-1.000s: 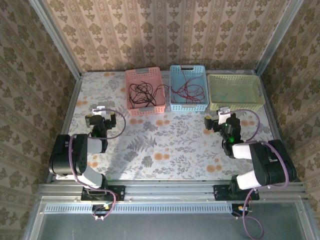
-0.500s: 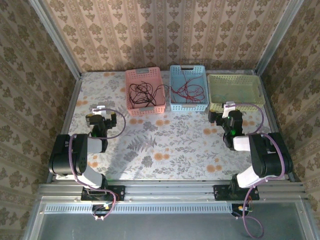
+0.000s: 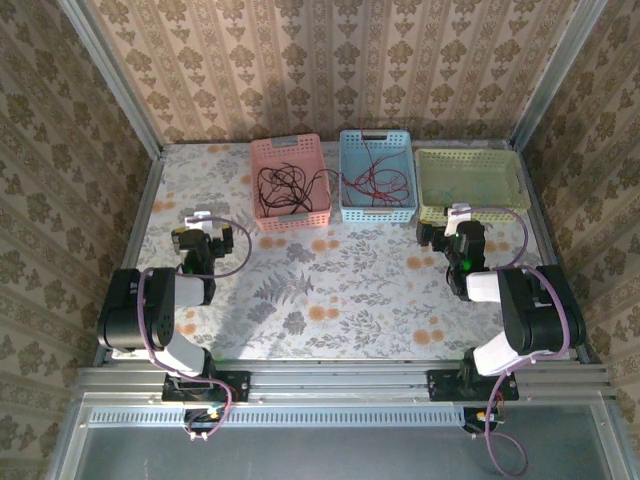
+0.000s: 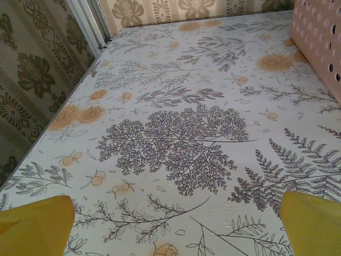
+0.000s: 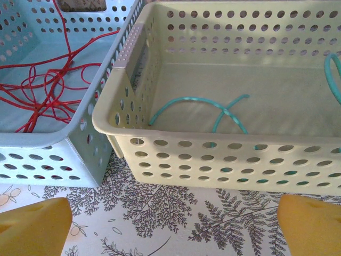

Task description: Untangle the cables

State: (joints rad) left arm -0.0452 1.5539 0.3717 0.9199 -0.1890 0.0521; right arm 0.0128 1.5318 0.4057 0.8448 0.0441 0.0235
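Black cables (image 3: 283,186) lie in a curly heap in the pink basket (image 3: 290,222). Red cables (image 3: 378,180) fill the blue basket (image 3: 377,214), and one dark strand runs over the rims between the two. My left gripper (image 3: 205,232) hovers open over the bare cloth, left of the pink basket, its yellow pads (image 4: 37,224) wide apart with nothing between them. My right gripper (image 3: 447,232) is open just in front of the yellow basket (image 3: 470,213). The right wrist view shows the red cables (image 5: 42,90) at left and a teal cable (image 5: 213,109) inside the yellow basket (image 5: 224,160).
The three baskets stand in a row at the back of the floral tablecloth (image 3: 340,280). Patterned walls with metal frame posts close in the table on three sides. The pink basket's corner (image 4: 319,42) sits at the right edge of the left wrist view.
The right arm has swung forward and right, bringing its gripper up to the yellow basket's front wall, then stopped. The left arm has not moved.
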